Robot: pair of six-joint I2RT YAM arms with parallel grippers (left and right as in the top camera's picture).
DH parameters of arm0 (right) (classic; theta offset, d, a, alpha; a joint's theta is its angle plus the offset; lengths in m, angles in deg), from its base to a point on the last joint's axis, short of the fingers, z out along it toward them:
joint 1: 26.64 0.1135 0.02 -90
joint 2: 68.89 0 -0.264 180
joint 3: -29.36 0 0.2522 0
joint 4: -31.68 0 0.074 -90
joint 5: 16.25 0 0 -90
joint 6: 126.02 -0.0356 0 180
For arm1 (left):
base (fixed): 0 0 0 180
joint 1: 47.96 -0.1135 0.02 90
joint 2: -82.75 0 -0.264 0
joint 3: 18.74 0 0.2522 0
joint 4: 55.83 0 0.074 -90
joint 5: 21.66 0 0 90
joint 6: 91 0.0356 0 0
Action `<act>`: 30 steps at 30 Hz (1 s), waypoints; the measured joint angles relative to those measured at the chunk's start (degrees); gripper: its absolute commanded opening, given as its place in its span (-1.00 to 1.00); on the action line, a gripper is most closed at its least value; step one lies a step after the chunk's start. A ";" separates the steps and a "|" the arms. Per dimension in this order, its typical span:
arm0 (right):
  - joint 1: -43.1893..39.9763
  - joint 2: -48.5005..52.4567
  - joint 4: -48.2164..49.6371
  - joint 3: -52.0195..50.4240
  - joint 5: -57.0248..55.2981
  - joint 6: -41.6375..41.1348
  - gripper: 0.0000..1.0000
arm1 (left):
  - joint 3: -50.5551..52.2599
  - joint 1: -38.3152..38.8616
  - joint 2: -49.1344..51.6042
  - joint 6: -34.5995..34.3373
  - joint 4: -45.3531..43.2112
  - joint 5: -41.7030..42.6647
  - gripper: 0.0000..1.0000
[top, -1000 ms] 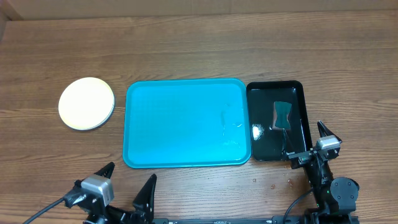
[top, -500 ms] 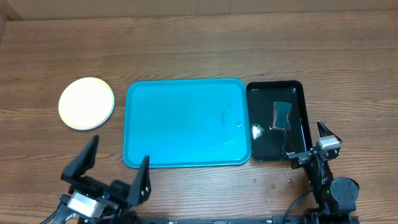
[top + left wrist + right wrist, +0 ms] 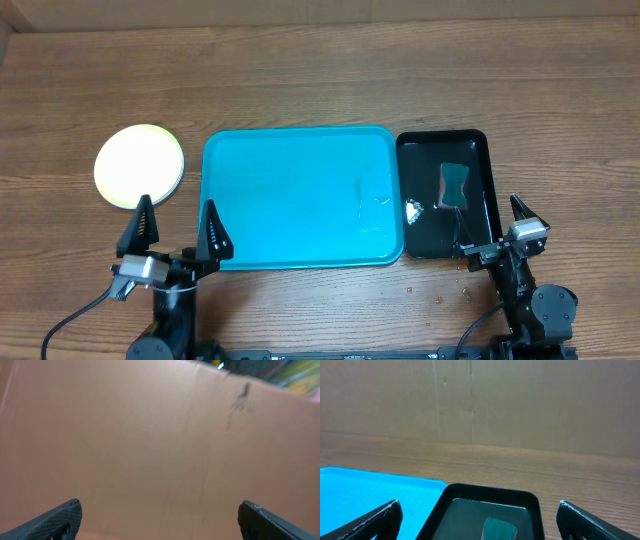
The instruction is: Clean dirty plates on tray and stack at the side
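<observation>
Left end effector [image 3: 176, 228] and right end effector [image 3: 493, 230] were spread wide; plates [image 3: 139, 166] sat stacked left of tray [image 3: 300, 195].

The yellow-green plate [image 3: 139, 166] covers those beneath; the sponge [image 3: 500, 530] is cut off below.

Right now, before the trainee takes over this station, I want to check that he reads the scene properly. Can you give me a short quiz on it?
1. True or false: the plates lie outside the blue tray.
2. Fill in: the left gripper and the right gripper both stand ___.
3. The sponge lies: A) in the black tray; B) in the blue tray; C) in the right gripper.
Key: 1 true; 2 open; 3 A.
</observation>
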 measured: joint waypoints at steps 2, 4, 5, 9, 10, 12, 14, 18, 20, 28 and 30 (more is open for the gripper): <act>0.00 0.00 0.00 0.00 -0.02 0.02 1.00 | 1.73 0.00 0.00 -0.07 1.11 -0.87 1.00; 0.00 0.00 0.02 0.00 0.00 0.02 1.00 | 2.80 0.00 0.02 -0.22 3.82 -1.55 1.00; 0.00 0.00 0.02 0.00 -0.02 0.04 1.00 | 2.95 0.00 0.00 -0.22 5.60 -1.73 1.00; 0.00 0.00 0.00 0.00 0.00 0.02 1.00 | 3.28 0.00 -0.02 0.42 16.20 -2.38 1.00; 0.00 0.00 0.02 0.00 -0.02 0.04 1.00 | 3.34 0.00 -0.04 0.57 18.03 -2.45 1.00; 0.00 0.00 0.02 0.00 -0.02 0.04 1.00 | 3.45 0.00 -0.04 2.58 23.65 -2.67 1.00; 0.00 0.00 0.02 0.00 -0.02 0.02 1.00 | 3.52 0.00 -0.04 4.79 26.53 -2.71 0.99; 0.00 0.00 0.02 0.00 0.00 0.02 1.00 | 3.63 0.66 -0.09 9.99 26.53 -2.86 1.00; 0.00 0.00 0.00 0.00 -0.02 0.04 1.00 | 3.63 0.85 -0.09 11.67 26.53 -2.84 0.99; 0.00 0.00 0.04 0.00 0.00 0.02 1.00 | 3.63 1.03 -0.09 14.12 26.53 -2.86 1.00; 0.00 0.00 0.00 0.00 0.00 0.04 1.00 | 3.63 1.03 -0.09 14.25 26.53 -2.86 0.99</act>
